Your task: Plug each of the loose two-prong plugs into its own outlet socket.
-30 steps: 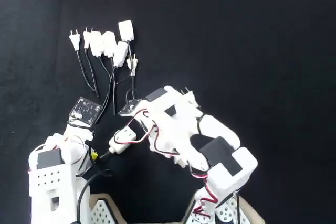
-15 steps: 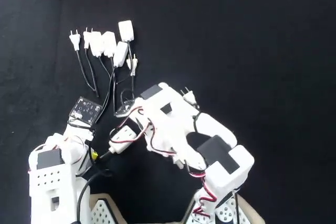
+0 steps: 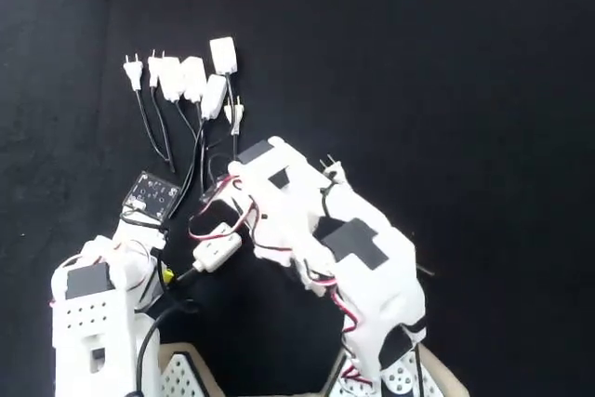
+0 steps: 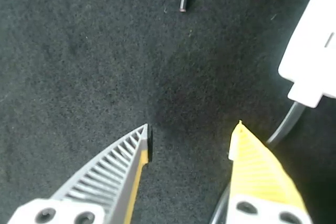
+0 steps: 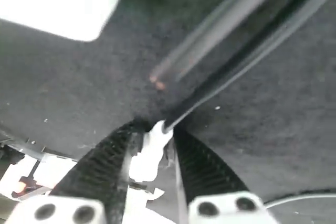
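Tabletop (image 3: pixel 465 90) first: black cloth is spread across the whole width. Right arm (image 3: pixel 316 230) is stretched over the middle, angled toward the cables on the far left, and left arm (image 3: pixel 93 309) is parked at the near-left corner. At the far left, a cluster of white plugs and sockets (image 3: pixel 191 76) is laid in a row, with black leads trailing back toward the arms. A white socket block (image 3: pixel 218 250) is seen lying on the cloth between the two arms, its lead running toward the left arm. Left hand (image 4: pixel 191 129) is held just above the cloth beside that block, fingers spread apart with nothing between them. Right hand (image 5: pixel 156 129) is clamped on a small white plug (image 5: pixel 148 153), whose black cable (image 5: pixel 236 61) is drawn out ahead of the fingertips. One loose plug (image 3: pixel 332 172) is seen just beside the right arm, prongs pointed away.
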Motion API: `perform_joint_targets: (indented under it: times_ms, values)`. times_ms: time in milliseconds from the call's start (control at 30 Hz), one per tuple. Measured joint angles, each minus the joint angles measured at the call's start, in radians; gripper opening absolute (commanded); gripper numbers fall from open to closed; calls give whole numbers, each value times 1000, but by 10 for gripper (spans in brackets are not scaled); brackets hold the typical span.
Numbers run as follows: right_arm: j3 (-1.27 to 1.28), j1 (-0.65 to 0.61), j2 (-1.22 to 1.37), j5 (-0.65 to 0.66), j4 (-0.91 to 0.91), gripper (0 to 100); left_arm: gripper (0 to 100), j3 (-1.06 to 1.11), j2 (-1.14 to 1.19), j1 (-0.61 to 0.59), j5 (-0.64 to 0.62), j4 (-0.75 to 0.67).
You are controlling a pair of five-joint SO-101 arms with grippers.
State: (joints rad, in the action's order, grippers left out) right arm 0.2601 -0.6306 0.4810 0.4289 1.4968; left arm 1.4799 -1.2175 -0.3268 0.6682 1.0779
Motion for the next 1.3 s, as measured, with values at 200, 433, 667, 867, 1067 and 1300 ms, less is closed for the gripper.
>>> perform_joint_targets:
  times_ms: [200,433,667,867,1067,1300]
  values:
    - [-14,0,6,-25,17,15,252,0,0,0,0,0]
    - [-14,0,6,-37,17,12,252,0,0,0,0,0]
    - [-12,52,-48,-38,15,12,252,0,0,0,0,0]
    - [57,112,-229,-17,-37,12,252,0,0,0,0,0]
    - [180,192,-473,-17,-115,12,252,0,0,0,0,0]
    - [387,267,-764,-37,-370,12,252,0,0,0,0,0]
